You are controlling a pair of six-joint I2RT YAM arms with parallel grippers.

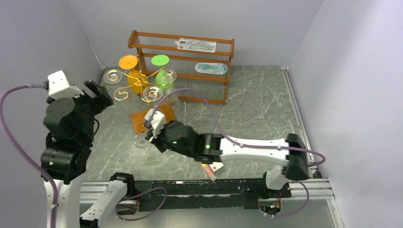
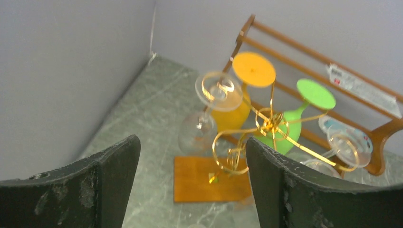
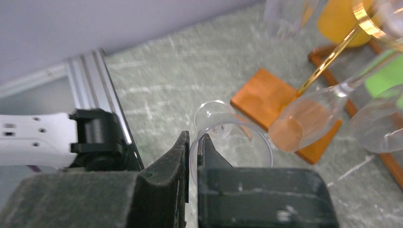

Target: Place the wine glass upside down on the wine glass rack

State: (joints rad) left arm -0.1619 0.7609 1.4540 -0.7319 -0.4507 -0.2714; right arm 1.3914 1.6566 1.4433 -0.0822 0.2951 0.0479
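Over on the left, left gripper point(image 1: 99, 94) spread wide and empty, hanging well apart from the rack point(image 1: 142, 81).

Moving right to the worry: right gripper point(image 3: 192, 137) pinched shut on just the thin rim of the glass point(image 3: 237, 142), so probably easy to lose on the move, or to let it twist in the pads mid-flip.

Crowded rack too, loaded with clear glasses point(image 1: 113, 76), an orange glass point(image 1: 135, 81) and a green glass point(image 1: 161, 80). Decent chance of clipping one or snagging a gold curl.

Glass tipped over, just beside the rack point(image 1: 139, 122), bowl straight ahead of the fingertips. Can't tell if lifted off the table point(image 1: 256, 109) yet.
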